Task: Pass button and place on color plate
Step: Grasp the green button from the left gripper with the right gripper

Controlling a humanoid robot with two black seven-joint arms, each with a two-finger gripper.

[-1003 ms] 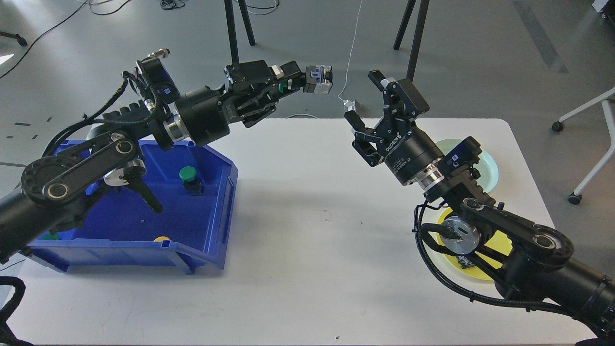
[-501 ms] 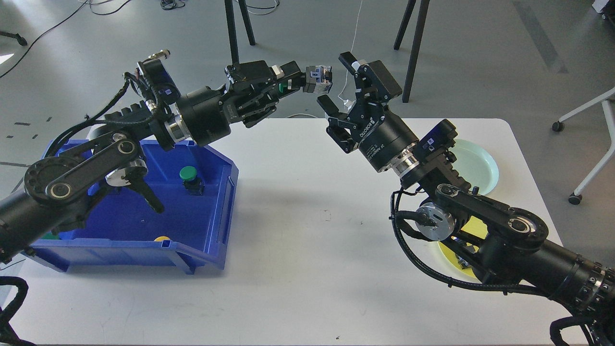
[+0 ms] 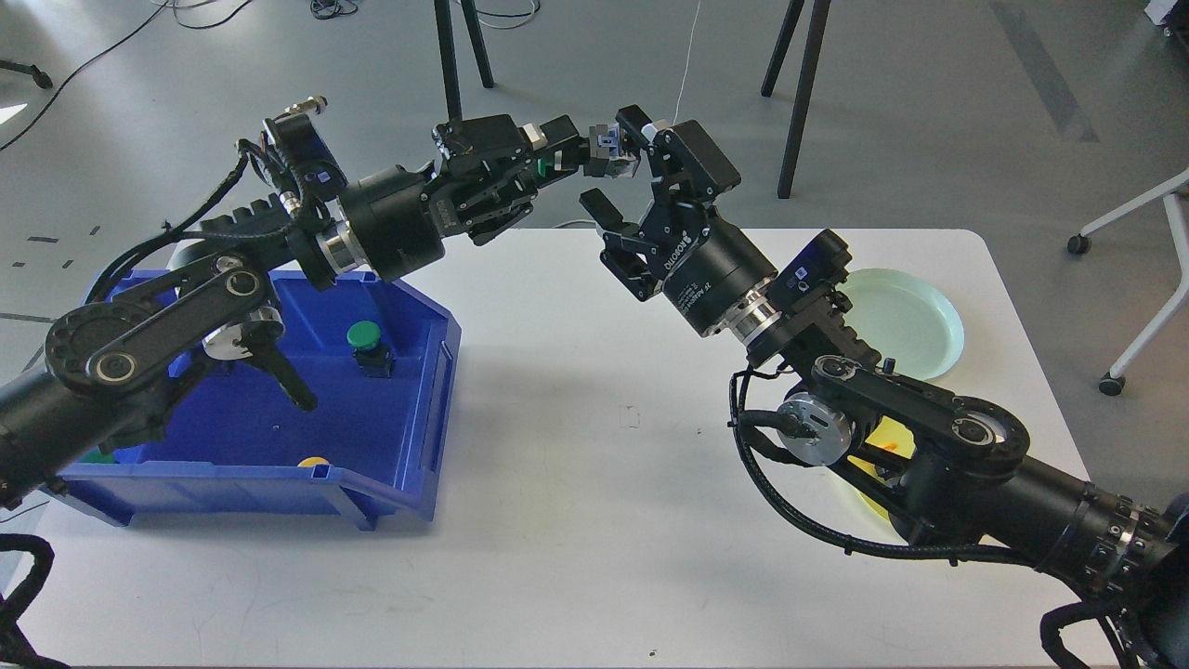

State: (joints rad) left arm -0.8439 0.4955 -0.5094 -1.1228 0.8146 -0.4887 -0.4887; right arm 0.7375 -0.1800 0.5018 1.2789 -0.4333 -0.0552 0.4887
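My left gripper (image 3: pixel 568 156) is shut on a button (image 3: pixel 608 154) with a green cap and a grey-black body. It holds the button high above the table's far edge, with the body pointing right. My right gripper (image 3: pixel 620 165) is open, one finger above the button's body and one below it. I cannot tell whether they touch it. The pale green plate (image 3: pixel 906 321) lies at the table's far right. The yellow plate (image 3: pixel 878 444) lies nearer and is mostly hidden under my right arm.
A blue bin (image 3: pixel 413 390) stands on the table's left and holds a green button (image 3: pixel 364 339), a yellow one (image 3: pixel 313 461) and a green one (image 3: pixel 97 456) at its near edge. Tripod legs (image 3: pixel 799 93) stand behind the table.
My right gripper has moved left and up from over the table's far edge to the button held by my left gripper, staying open. My left gripper has hardly moved.
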